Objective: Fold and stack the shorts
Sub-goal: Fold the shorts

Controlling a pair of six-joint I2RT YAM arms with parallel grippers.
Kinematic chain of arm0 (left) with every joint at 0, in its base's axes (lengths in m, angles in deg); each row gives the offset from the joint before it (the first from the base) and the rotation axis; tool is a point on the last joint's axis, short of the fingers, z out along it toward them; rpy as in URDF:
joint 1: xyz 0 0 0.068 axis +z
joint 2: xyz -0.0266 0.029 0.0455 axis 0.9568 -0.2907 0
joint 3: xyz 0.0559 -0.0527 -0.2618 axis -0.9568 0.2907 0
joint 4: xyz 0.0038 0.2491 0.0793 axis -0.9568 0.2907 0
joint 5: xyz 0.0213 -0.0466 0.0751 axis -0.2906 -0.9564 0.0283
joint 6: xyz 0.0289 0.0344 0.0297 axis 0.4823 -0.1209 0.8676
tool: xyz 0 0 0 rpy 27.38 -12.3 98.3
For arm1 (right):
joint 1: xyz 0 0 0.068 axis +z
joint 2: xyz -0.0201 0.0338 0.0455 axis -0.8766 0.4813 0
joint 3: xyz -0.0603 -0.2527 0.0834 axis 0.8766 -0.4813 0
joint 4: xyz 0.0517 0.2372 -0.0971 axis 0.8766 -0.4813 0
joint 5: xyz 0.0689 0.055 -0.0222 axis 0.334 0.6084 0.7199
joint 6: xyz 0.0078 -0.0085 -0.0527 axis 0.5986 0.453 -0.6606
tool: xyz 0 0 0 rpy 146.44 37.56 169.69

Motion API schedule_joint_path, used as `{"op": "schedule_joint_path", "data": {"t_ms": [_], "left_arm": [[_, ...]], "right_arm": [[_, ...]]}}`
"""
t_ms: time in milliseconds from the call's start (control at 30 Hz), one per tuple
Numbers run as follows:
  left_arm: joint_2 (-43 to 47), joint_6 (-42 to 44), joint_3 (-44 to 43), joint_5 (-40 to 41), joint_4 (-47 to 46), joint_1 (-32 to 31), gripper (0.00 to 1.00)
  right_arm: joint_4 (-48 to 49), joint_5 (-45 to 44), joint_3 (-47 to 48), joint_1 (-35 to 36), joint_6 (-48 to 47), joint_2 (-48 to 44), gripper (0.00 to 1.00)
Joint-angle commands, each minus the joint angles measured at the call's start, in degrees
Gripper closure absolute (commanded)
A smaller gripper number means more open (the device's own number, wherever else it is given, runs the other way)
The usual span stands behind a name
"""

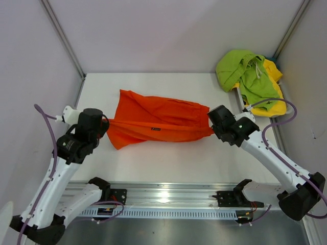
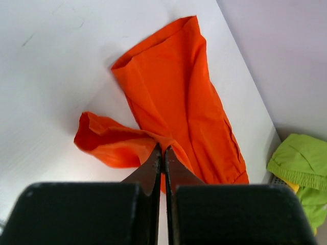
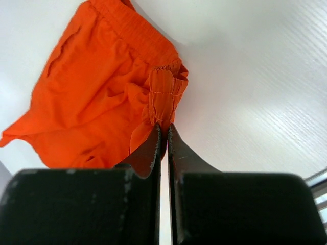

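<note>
The orange shorts hang stretched above the middle of the white table, held at both ends. My left gripper is shut on the left end, a leg hem bunched at the fingertips. My right gripper is shut on the right end, the elastic waistband pinched between its jaws. In the left wrist view the cloth runs away from my left gripper. The right wrist view shows my right gripper with the shorts spread to its left.
Lime green shorts lie heaped over yellow shorts at the back right corner, also seen as lime green shorts from the left wrist. Walls enclose the table on three sides. A metal rail runs along the near edge.
</note>
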Motion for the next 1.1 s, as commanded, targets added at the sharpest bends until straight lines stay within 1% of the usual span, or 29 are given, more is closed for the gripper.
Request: {"op": "schedule_joint_path", "data": {"t_ms": [0,33,67,200,433,567,700,800,1067], "left_arm": [[-2.3,13.5,-1.3,-8.7,-9.9,9.1,1.00],[-4.6,14.6,-2.3,-11.4,-11.2,10.3,1.00],[-6.0,16.0,-2.9,-12.0,-11.3,11.3,1.00],[-11.2,18.3,-7.3,-10.6,-12.4,13.2,1.00],[-19.8,21.8,-14.1,-11.3,-14.7,14.7,1.00],[-23.3,22.5,-16.1,-10.8,-16.0,15.7,1.00],[-25.7,23.0,-18.3,-11.4,-16.5,16.8,1.00],[-26.2,23.3,-19.8,-11.8,-16.3,17.2,1.00],[-22.3,22.9,-18.8,-14.9,-15.0,17.2,1.00]], "right_arm": [[1.0,-4.3,2.5,-3.0,-2.0,1.1,1.00],[1.2,-3.9,3.3,-3.5,-2.2,1.5,1.00],[1.8,-3.7,3.7,-3.9,-2.9,2.2,1.00],[3.5,-2.0,5.8,-7.4,-4.7,5.5,1.00],[7.5,0.2,10.7,-10.9,-7.6,13.0,1.00],[7.8,0.7,14.5,-11.2,-8.5,18.1,1.00],[7.4,0.9,18.2,-11.4,-9.4,20.7,1.00],[7.5,0.7,19.6,-10.8,-9.7,20.4,1.00],[6.4,-0.3,14.7,-7.6,-6.7,13.7,1.00]]}}
